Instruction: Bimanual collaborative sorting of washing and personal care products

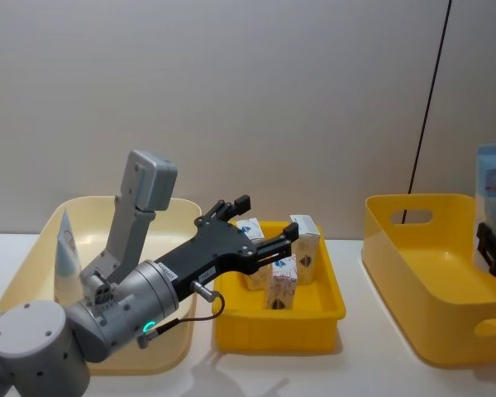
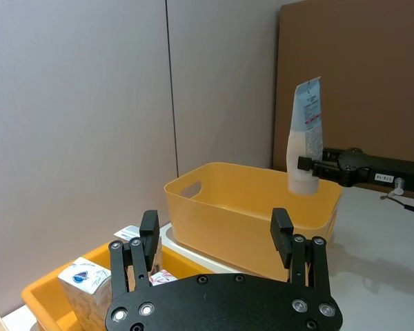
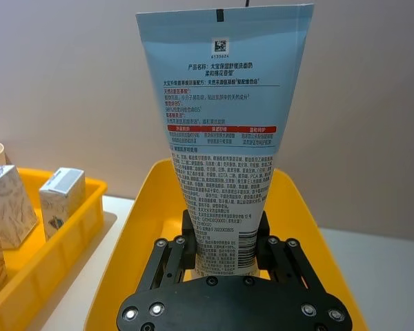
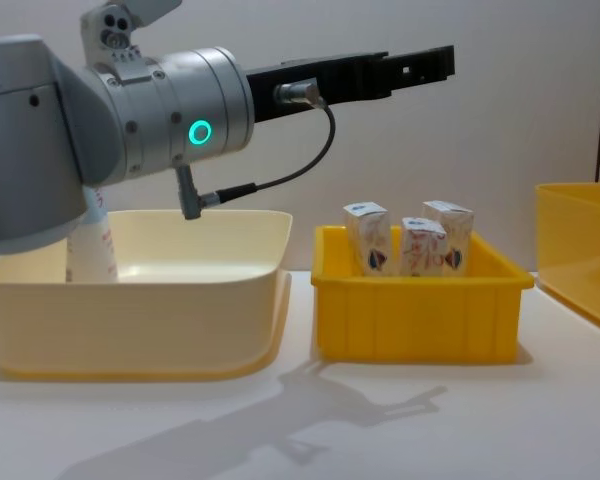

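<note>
Head view: left claw (image 1: 269,223), jaws spread and empty, hangs above the small white cartons (image 1: 283,281) standing in the yellow tray (image 1: 273,335) at the middle of the tabletop (image 1: 355,372). Right claw (image 3: 224,241) pinches a pale-blue tube (image 3: 224,138) near its lower end, upright, over the large yellow bin (image 1: 413,265). A second tube (image 1: 66,248) stands in the cream bin (image 1: 33,248). Assessment: the left arm appears at rest. Recommended: keep the left arm still and leave the cartons in the tray. The right arm should meanwhile lower the tube into the large yellow bin and release it.
</note>
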You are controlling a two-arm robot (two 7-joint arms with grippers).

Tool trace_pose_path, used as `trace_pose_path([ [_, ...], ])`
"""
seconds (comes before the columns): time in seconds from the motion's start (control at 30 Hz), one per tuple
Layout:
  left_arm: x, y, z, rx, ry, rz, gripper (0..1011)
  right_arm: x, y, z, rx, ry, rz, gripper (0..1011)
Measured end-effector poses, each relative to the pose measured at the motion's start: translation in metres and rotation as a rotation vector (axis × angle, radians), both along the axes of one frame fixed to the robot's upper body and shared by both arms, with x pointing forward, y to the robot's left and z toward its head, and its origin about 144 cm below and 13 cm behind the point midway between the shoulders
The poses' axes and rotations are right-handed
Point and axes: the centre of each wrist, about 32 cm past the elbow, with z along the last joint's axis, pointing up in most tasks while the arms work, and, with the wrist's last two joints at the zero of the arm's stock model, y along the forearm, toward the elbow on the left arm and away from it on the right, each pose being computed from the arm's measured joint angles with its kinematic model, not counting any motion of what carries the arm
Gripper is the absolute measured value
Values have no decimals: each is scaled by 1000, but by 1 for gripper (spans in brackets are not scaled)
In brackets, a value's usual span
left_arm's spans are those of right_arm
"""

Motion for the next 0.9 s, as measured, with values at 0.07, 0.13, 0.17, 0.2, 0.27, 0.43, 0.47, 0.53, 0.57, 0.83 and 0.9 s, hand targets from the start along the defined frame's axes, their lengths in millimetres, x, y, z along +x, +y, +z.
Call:
trace_pose_path([
  [0.07, 0, 0, 0, 0, 0, 0, 1003, 0, 0, 0, 11, 24, -5, 459],
  [0.13, 0, 0, 0, 0, 0, 0, 1003, 2, 1, 0, 21, 39, -9, 459],
  [0.17, 0, 0, 0, 0, 0, 0, 1003, 2, 1, 0, 24, 44, -11, 459],
  [0.2, 0, 0, 0, 0, 0, 0, 1003, 3, 1, 0, 26, 51, -12, 459],
  [0.27, 0, 0, 0, 0, 0, 0, 1003, 4, 2, 0, 32, 64, -16, 457],
  [0.43, 0, 0, 0, 0, 0, 0, 1003, 6, 4, 0, 43, 86, -19, 491],
  [0.47, 0, 0, 0, 0, 0, 0, 1004, 7, 4, 0, 45, 89, -19, 506],
  [0.53, 0, 0, 0, 0, 0, 0, 1003, 7, 4, 0, 47, 95, -20, 561],
  [0.57, 0, 0, 0, 0, 0, 0, 1004, 7, 4, 0, 48, 97, -20, 572],
  [0.83, 0, 0, 0, 0, 0, 0, 1003, 9, 5, -1, 55, 111, -22, 837],
  [0.9, 0, 0, 0, 0, 0, 0, 1003, 9, 5, -1, 56, 112, -22, 888],
])
